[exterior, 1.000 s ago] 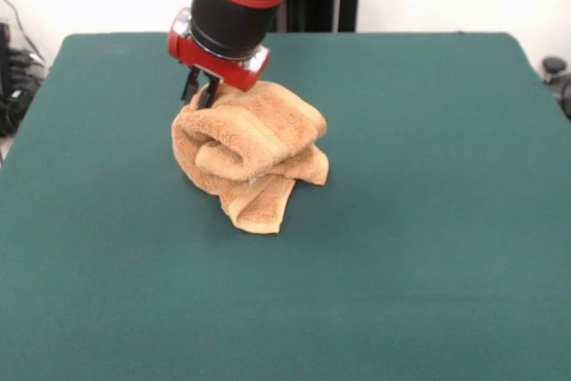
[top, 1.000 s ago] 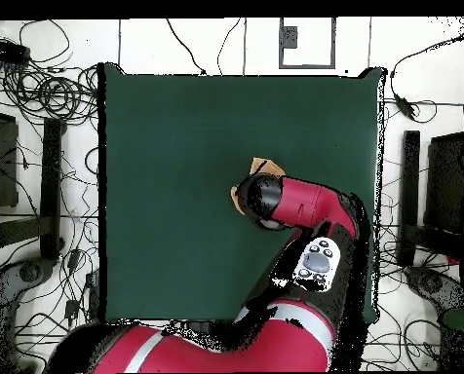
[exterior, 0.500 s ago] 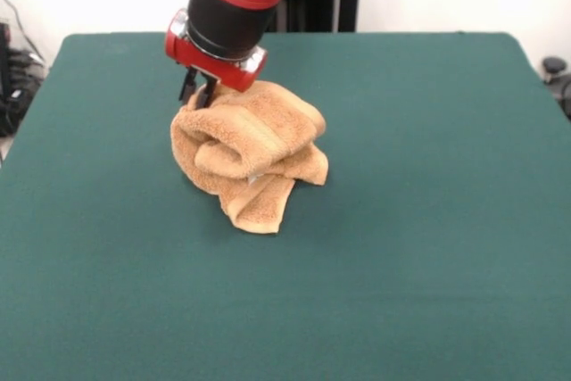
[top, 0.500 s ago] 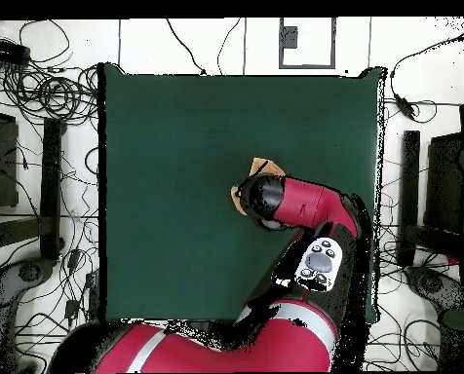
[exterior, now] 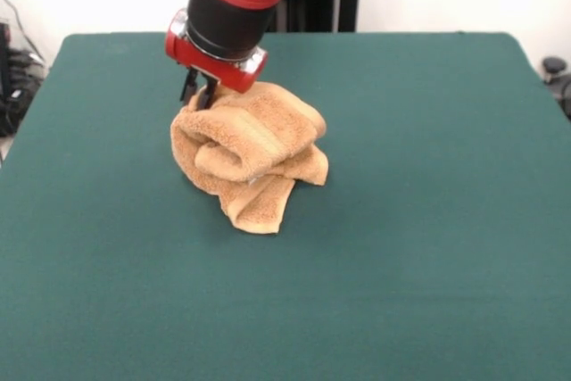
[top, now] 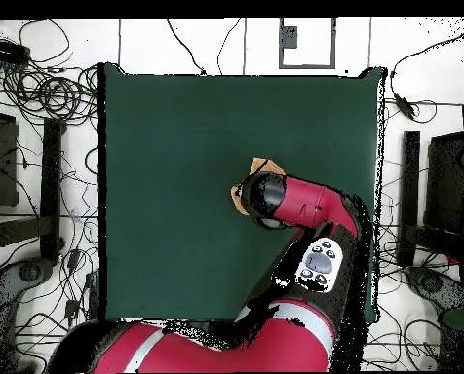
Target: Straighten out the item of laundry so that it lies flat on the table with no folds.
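Observation:
The item of laundry (exterior: pixel 252 151) is a golden-tan towel bunched into a rolled, folded heap on the table (exterior: pixel 428 220), a little left of centre. My gripper (exterior: pixel 200 94) comes down onto the heap's far left top, its black fingers pinched into the cloth there, and that edge is drawn up toward them. One corner hangs forward onto the felt. In the overhead view only slivers of the item of laundry (top: pixel 261 166) peek out past the arm's end, which covers the gripper; the table (top: pixel 168 175) spreads wide around it.
The red and black arm (top: pixel 304 209) crosses the table's lower right part in the overhead view. Cables and dark equipment (top: pixel 41 107) lie on the floor round the table's sides.
The arm has hardly moved in the front view, nor has the towel's upper left edge. The heap keeps its shape.

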Motion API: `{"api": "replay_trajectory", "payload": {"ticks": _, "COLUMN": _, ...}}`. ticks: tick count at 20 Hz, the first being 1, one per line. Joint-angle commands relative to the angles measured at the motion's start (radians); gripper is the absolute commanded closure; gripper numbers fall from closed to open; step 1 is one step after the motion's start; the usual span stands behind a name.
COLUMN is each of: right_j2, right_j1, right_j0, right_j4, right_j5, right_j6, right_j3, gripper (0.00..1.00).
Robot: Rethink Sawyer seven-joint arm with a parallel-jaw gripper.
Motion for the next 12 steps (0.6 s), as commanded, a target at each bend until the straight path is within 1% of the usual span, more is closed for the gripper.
{"api": "replay_trajectory", "payload": {"ticks": 1, "right_j2": 0.057, "right_j1": 0.047, "right_j0": 0.051, "right_j4": 0.076, "right_j5": 0.123, "right_j6": 0.3, "right_j3": 0.021, "gripper": 1.0}}
{"api": "replay_trajectory", "payload": {"ticks": 6, "right_j2": 0.032, "right_j1": 0.038, "right_j0": 0.073, "right_j4": 0.07, "right_j5": 0.171, "right_j6": 0.286, "right_j3": -0.002, "gripper": 1.0}}
{"api": "replay_trajectory", "payload": {"ticks": 12, "right_j2": 0.024, "right_j1": 0.029, "right_j0": 0.068, "right_j4": 0.06, "right_j5": 0.224, "right_j6": 0.253, "right_j3": -0.037, "gripper": 1.0}}
